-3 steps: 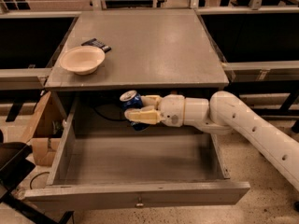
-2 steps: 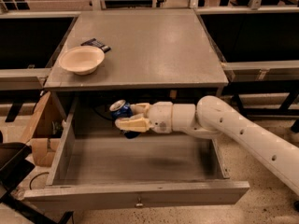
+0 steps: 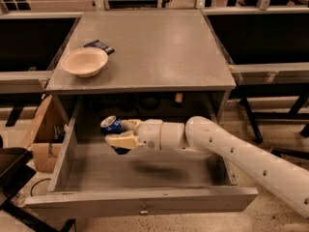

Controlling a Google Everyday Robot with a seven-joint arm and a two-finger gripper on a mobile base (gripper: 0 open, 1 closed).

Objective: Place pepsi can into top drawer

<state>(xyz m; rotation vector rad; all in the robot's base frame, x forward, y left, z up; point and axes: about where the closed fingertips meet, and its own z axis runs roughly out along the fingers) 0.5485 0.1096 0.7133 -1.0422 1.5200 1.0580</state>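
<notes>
The pepsi can point(image 3: 112, 127) is blue with a silver end and lies tilted between my fingers. My gripper point(image 3: 120, 133) is shut on the can and holds it above the floor of the open top drawer point(image 3: 140, 198), toward the drawer's back left. The white arm reaches in from the right. The drawer is pulled far out; its small metal knob point(image 3: 143, 210) shows on the grey front panel.
A beige bowl point(image 3: 84, 61) and a flat black object point(image 3: 99, 46) sit on the desk top point(image 3: 159, 47) at the left. A cardboard box point(image 3: 44, 144) stands left of the drawer. Dark desks flank both sides.
My gripper has moved left and slightly down inside the drawer, carrying the pepsi can with it.
</notes>
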